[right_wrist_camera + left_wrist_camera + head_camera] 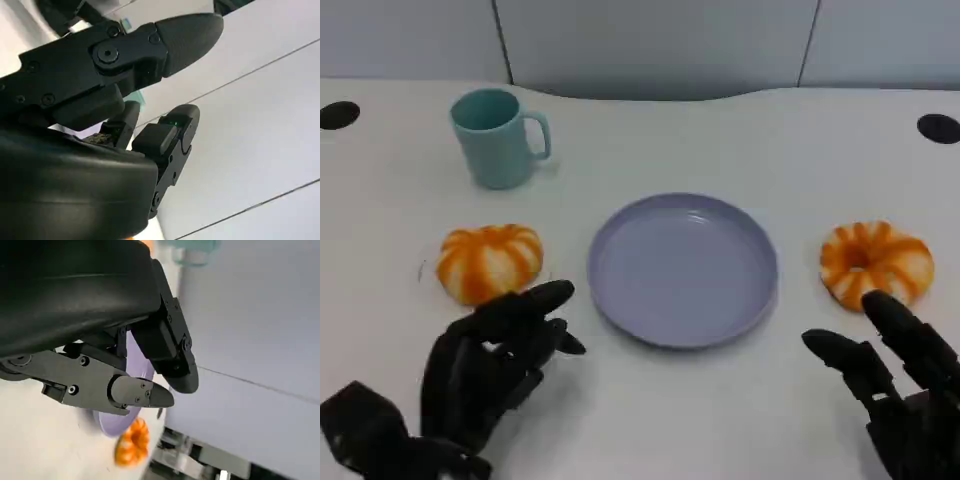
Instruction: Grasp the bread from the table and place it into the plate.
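Observation:
A lavender plate [683,268] lies in the middle of the white table. An orange-and-white bread roll [488,260] sits to its left, and a ring-shaped orange bread [876,262] sits to its right. My left hand [495,365] hovers just in front of the left roll, fingers spread, holding nothing. Low at the right, my right hand [895,375] is open, its fingertips close to the ring bread without gripping it. In the left wrist view, the plate [139,369] and the ring bread [132,442] show past my fingers [145,392].
A teal mug [498,136] stands at the back left, behind the left roll. Two dark round holes [937,127] mark the table's far corners. A grey wall runs behind the table.

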{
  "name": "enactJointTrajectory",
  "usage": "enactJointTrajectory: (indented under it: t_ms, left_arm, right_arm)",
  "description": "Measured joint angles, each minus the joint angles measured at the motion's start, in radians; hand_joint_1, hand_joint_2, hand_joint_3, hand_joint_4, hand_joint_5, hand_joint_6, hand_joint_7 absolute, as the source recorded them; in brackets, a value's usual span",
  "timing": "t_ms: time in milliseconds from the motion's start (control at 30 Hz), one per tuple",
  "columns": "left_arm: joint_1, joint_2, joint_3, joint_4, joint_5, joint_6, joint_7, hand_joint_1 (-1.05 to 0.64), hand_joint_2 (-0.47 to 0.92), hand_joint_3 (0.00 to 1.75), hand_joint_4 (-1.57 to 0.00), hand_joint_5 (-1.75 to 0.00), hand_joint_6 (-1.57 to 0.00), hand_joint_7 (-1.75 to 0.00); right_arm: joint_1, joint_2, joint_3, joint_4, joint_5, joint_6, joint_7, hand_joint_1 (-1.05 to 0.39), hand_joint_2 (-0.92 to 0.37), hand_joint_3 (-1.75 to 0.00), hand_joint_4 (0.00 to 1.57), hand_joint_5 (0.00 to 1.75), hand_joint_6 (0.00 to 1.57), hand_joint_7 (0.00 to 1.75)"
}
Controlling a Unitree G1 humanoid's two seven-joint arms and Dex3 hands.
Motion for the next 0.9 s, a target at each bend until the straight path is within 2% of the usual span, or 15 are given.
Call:
enactJointTrajectory:
  t_ms: [133,233,267,400,467,567,600,633,767,900]
  left_arm:
    - [0.049,0.091,-0.011,-0.148,0.077,-0.077,0.049,-0.31,0.92,0.08,-0.63,-0.24,-0.69,0.0]
    - [0.059,0.187,-0.019,-0.211,0.141,-0.128,0.063,-0.33,0.92,0.08,-0.6,-0.11,-0.62,0.0]
    - [0.054,0.219,-0.019,-0.22,0.16,-0.147,0.071,-0.34,0.92,0.08,-0.55,-0.07,-0.56,0.0]
    - [0.023,0.31,-0.021,-0.215,0.256,-0.199,0.135,-0.4,0.92,0.04,-0.45,-0.01,-0.42,0.0]
    - [0.004,0.36,-0.021,-0.205,0.365,-0.251,0.202,-0.41,0.92,0.03,-0.43,0.0,-0.41,0.0]
    - [-0.012,0.395,-0.026,-0.193,0.429,-0.285,0.273,-0.41,0.92,0.03,-0.43,0.0,-0.41,0.0]
    - [-0.013,0.399,-0.033,-0.187,0.437,-0.291,0.289,-0.56,0.86,0.02,-0.38,-0.01,-0.36,-0.01]
    - [-0.015,0.406,-0.037,-0.189,0.493,-0.289,0.326,-0.62,0.84,0.01,-0.36,-0.01,-0.34,-0.01]
    - [-0.056,0.492,-0.063,-0.196,0.846,-0.229,0.546,-0.67,0.79,0.0,-0.4,-0.03,-0.36,-0.02]
    - [-0.176,0.62,-0.16,-0.152,1.143,-0.146,0.835,-0.67,0.75,0.0,-0.43,-0.03,-0.41,-0.03]
  right_arm:
    - [-0.026,-0.008,0.017,0.005,-0.016,0.002,-0.004,-0.57,-0.92,-0.11,0.46,0.76,0.78,0.02]
    - [-0.052,-0.018,0.02,0.005,-0.018,0.02,-0.01,-0.57,-0.92,-0.11,0.46,0.75,0.78,0.02]
    - [-0.058,-0.02,0.02,0.004,-0.018,0.022,-0.012,-0.58,-0.92,-0.1,0.47,0.75,0.78,0.02]
    - [-0.065,-0.025,0.021,0.006,-0.019,0.031,-0.013,-0.59,-0.92,-0.1,0.47,0.74,0.78,0.01]
    - [-0.068,-0.028,0.022,0.009,-0.023,0.032,-0.013,-0.59,-0.92,-0.1,0.48,0.73,0.78,0.01]
    - [-0.07,-0.031,0.022,0.011,-0.026,0.032,-0.013,-0.59,-0.92,-0.1,0.48,0.73,0.78,0.01]
    - [-0.07,-0.031,0.022,0.011,-0.026,0.032,-0.013,-0.58,-0.92,-0.09,0.48,0.72,0.78,0.02]
    - [-0.07,-0.031,0.022,0.011,-0.026,0.032,-0.013,-0.58,-0.92,-0.09,0.49,0.72,0.78,0.02]
    - [-0.077,-0.032,0.025,0.013,-0.025,0.038,-0.012,-0.58,-0.92,-0.08,0.5,0.71,0.79,0.02]
    - [-0.089,-0.044,0.021,0.031,-0.024,0.048,-0.004,-0.58,-0.92,-0.09,0.51,0.7,0.79,0.02]
